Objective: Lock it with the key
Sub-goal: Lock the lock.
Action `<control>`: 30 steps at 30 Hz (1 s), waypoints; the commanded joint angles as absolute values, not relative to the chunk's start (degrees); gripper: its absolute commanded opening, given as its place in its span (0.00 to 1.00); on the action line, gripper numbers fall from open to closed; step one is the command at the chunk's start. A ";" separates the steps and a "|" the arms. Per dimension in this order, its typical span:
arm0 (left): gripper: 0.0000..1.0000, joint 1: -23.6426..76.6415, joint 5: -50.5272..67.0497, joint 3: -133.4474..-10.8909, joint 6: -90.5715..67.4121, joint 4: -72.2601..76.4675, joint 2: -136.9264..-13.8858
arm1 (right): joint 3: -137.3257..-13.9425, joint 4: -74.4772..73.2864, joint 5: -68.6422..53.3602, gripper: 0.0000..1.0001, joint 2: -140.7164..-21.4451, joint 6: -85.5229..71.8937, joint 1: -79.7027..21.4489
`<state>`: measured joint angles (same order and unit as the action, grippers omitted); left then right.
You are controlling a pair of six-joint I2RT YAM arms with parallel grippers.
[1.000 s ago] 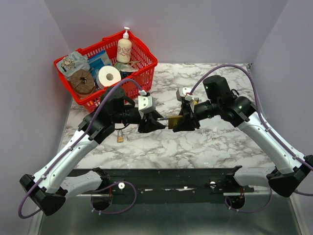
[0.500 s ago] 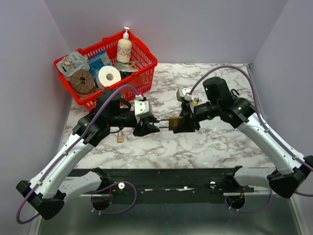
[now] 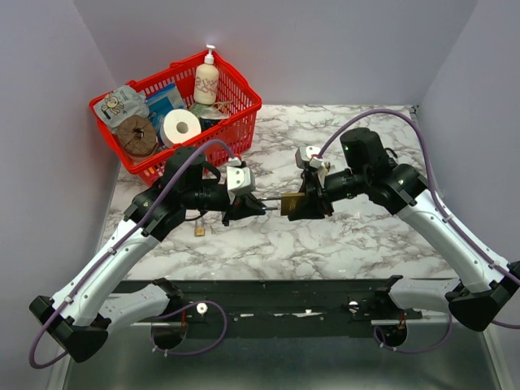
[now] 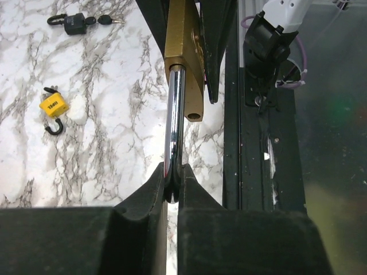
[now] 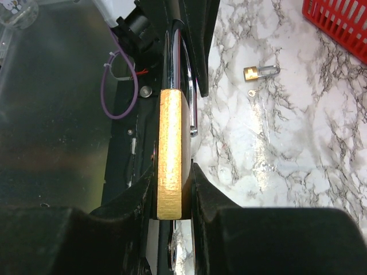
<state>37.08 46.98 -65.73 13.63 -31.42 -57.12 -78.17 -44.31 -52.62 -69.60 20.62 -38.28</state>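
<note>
**Both grippers on one padlock**

The right gripper (image 5: 172,192) clamps the brass padlock (image 5: 170,149) by its body, held above the marble table (image 3: 366,244) between the two arms. The left gripper (image 4: 172,184) is pressed together on its steel shackle (image 4: 175,120).

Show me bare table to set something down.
Bare: the marble between padlock and front rail, and the far strip right of the basket. Crowded: the middle, where left hand and right hand meet.

Brass padlock (image 3: 292,201), chrome shackle (image 4: 174,132), midair
</note>
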 commanded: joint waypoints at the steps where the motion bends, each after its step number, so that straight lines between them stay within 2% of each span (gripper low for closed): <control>1: 0.00 37.79 47.38 -65.21 11.78 -29.44 -56.95 | -77.87 -37.97 -53.96 0.01 -67.94 21.09 -38.58; 13: 0.00 40.34 48.69 -66.00 9.05 -29.09 -59.15 | -76.82 -34.72 -53.53 0.01 -67.41 23.38 -39.64; 21: 0.00 40.34 46.32 -68.90 10.90 -35.77 -60.56 | -77.08 -35.95 -50.36 0.01 -67.33 27.77 -39.99; 30: 0.00 40.61 46.67 -67.77 6.25 -29.03 -60.73 | -76.99 -34.46 -53.96 0.01 -68.03 24.79 -40.43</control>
